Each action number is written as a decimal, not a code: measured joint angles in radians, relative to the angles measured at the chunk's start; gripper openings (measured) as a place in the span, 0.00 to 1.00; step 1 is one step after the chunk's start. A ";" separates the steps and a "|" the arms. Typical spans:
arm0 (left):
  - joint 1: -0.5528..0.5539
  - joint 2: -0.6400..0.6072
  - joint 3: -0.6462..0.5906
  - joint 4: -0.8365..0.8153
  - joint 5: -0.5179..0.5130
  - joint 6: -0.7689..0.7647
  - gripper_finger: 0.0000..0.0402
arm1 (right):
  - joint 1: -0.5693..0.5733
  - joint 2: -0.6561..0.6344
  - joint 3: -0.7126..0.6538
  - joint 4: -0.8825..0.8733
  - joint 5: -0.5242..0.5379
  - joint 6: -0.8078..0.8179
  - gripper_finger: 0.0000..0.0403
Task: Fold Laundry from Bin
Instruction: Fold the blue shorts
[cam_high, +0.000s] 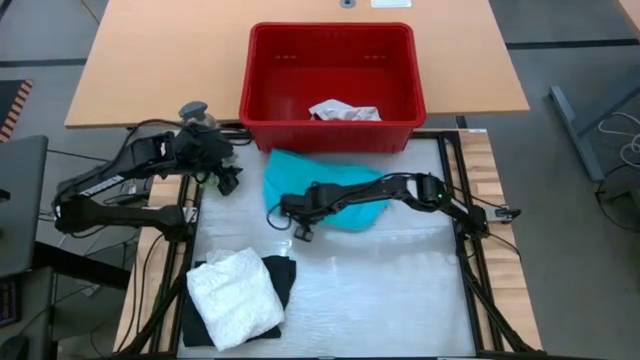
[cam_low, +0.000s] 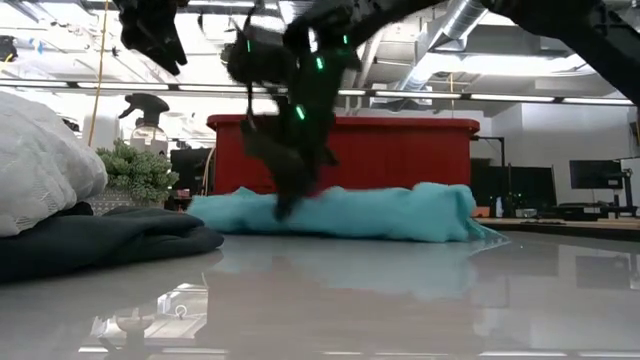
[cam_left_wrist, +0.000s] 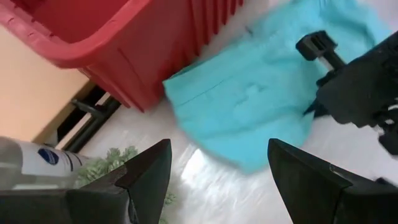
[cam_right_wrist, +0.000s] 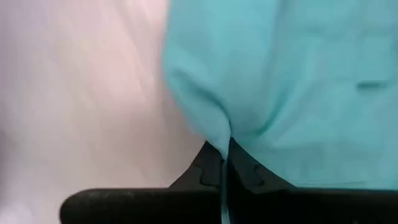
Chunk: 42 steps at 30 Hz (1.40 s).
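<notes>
The red bin (cam_high: 331, 85) stands at the far edge of the table (cam_high: 400, 290), its rim thick and its sides slotted. Inside it lies one white garment (cam_high: 343, 111), crumpled against the near wall; the rest of the bin floor is bare red plastic.

Just in front of the bin, the teal garment (cam_high: 310, 182) lies spread on the table, its far edge close to the bin's near wall. The right claw (cam_high: 288, 212) is down at the teal garment's near edge, and the right wrist view shows its fingers pressed together with a fold of teal cloth (cam_right_wrist: 280, 87) pinched between them.

The left claw (cam_high: 225, 180) hangs above the table's left side, near the bin's left corner, its fingers (cam_left_wrist: 146, 171) apart and holding nothing.

At the near left of the table, a folded white lacy garment (cam_high: 236, 295) rests on top of a black garment (cam_high: 282, 275). A small green plant (cam_low: 135, 170) and a spray bottle (cam_high: 196, 111) stand left of the bin.
</notes>
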<state>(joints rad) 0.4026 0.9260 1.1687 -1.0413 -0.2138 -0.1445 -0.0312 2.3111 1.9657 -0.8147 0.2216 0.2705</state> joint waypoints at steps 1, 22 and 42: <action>0.000 -0.010 0.000 -0.002 0.000 -0.017 0.63 | -0.006 -0.003 0.023 0.026 -0.010 0.024 0.06; 0.000 -0.620 -0.629 0.379 0.339 -0.786 0.63 | -0.071 -0.005 0.153 0.078 -0.120 0.122 0.06; -0.241 -0.269 -0.604 0.485 0.056 -0.068 0.64 | -0.098 -0.008 0.252 0.066 -0.150 0.063 0.06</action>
<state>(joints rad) 0.1620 0.6566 0.5644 -0.5564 -0.1575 -0.2127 -0.1291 2.3032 2.2177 -0.7490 0.0718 0.3335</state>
